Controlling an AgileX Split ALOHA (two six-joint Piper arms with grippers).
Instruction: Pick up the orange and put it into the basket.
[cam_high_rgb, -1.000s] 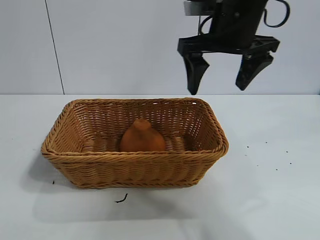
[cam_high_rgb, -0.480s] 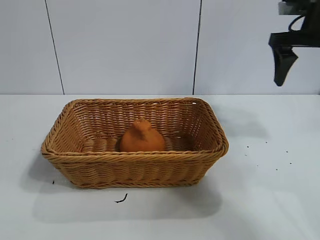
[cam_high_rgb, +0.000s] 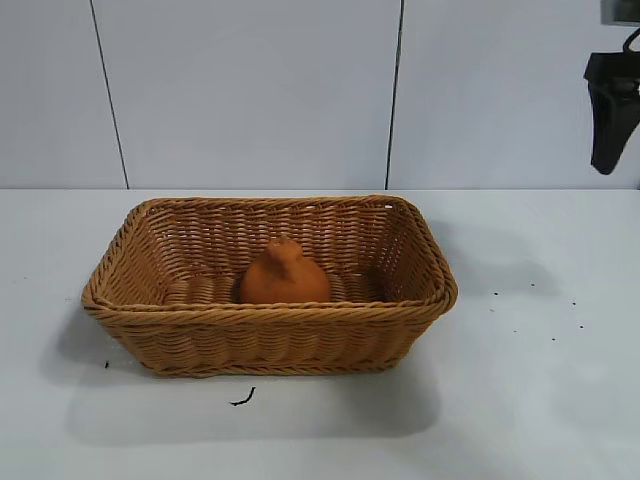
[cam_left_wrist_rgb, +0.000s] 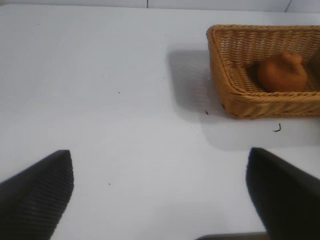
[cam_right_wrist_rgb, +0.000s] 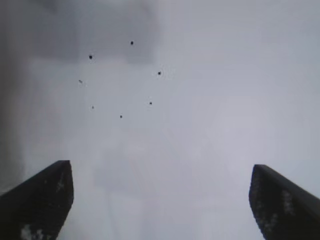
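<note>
Exterior view: right gripper (cam_right_wrist_rgb: 160, 200) apparently downward-pointing, spread and empty, right of basket (cam_high_rgb: 270, 310) with orange (cam_high_rgb: 285, 275)

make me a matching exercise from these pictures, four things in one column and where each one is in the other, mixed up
Things:
1. orange
2. basket
3. right gripper
4. left gripper

Places or states:
a. open, above speckled bare table, off to the basket's right
b. standing on the white table, under neither gripper
c. lying inside, on the woven floor
d. open and empty, high up by the table's near edge, well away from the basket's end

Pairs: 1-c, 2-b, 3-a, 4-d
</note>
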